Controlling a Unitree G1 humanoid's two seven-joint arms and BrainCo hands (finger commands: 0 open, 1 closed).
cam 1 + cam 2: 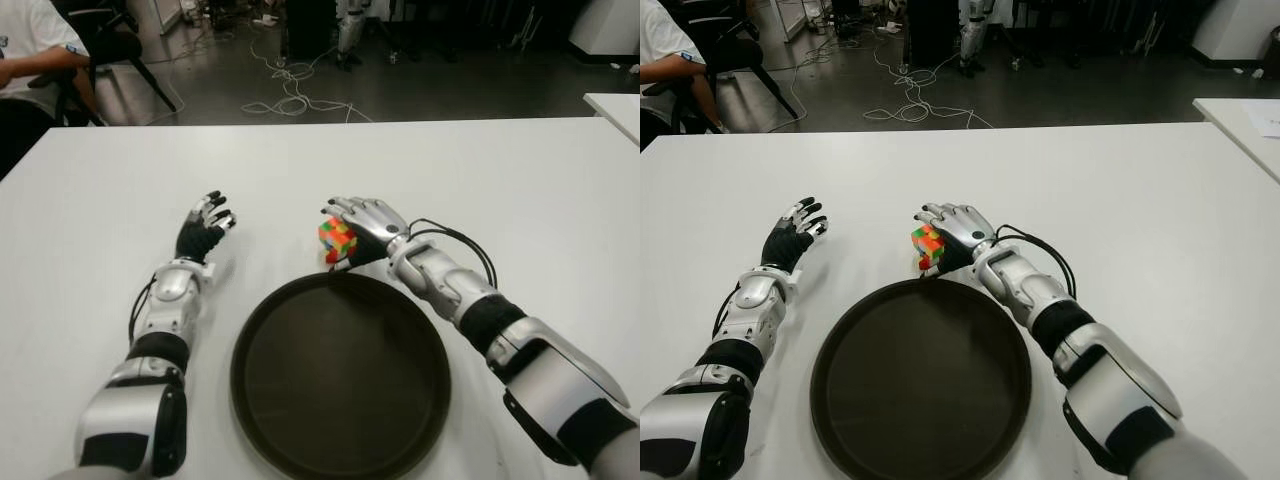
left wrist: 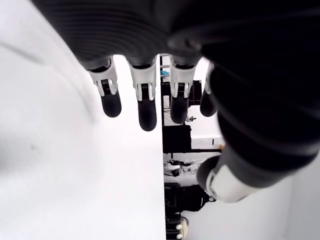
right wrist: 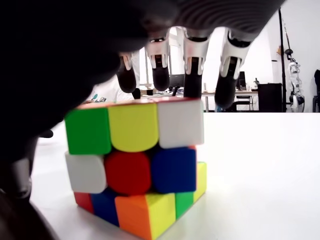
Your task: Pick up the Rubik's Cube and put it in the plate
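A: Looking at the table (image 1: pixel 520 190), how far is the task, in your opinion?

B: I think it is only at the beginning. The Rubik's Cube (image 1: pixel 337 240) stands on the table, just beyond the far rim of the plate (image 1: pixel 262 325), and the plate holds nothing. The right hand (image 1: pixel 362 225) is over the cube, but the cube is not lifted.

A: Does the hand hold it already?

B: Not yet, as far as I can judge. In the right wrist view the fingers (image 3: pixel 193 70) hang down just behind the top of the Rubik's Cube (image 3: pixel 135 167), extended and not closed around it. I cannot tell if they touch it. So the grasp, the lift and the carry to the plate are all left.

A: And the other hand?

B: The left hand (image 1: pixel 205 228) shows well to the left of the cube, beyond the plate's left side. Its fingers (image 2: pixel 111 97) are relaxed and hold nothing.

A: What does the wrist view give that the eye views do not?

B: It shows the cube sitting flat on the table, with its bottom layer twisted. The eye views alone show the plate.
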